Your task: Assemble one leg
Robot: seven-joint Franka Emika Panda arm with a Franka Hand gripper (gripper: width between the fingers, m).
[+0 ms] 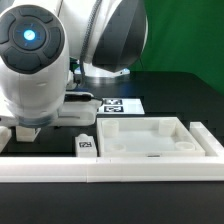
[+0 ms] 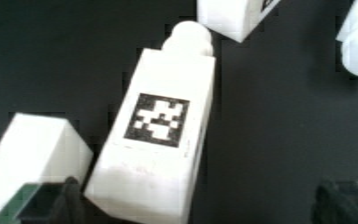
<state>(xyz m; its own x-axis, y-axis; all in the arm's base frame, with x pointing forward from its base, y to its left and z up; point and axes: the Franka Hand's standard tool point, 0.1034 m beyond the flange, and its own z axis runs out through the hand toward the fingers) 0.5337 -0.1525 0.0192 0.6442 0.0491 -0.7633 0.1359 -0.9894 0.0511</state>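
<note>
In the wrist view a white leg point(image 2: 158, 120) lies on the black table, with one black-and-white tag facing up and its narrow end pointing away from me. My gripper point(image 2: 197, 205) is open. Its dark fingertips point(image 2: 51, 200) stand on either side of the leg's near end, the leg closer to one finger and not clamped. A second leg point(image 2: 240, 16) and a third point(image 2: 357, 45) lie beyond it. In the exterior view a tagged leg point(image 1: 86, 146) lies beside the arm, whose body hides the fingers.
The large white tray-like tabletop point(image 1: 196, 148) sits on the exterior view's right. The marker board point(image 1: 122, 103) lies behind it. A white rail point(image 1: 120, 170) runs along the front. A white block point(image 2: 34, 150) lies close beside the leg in the wrist view.
</note>
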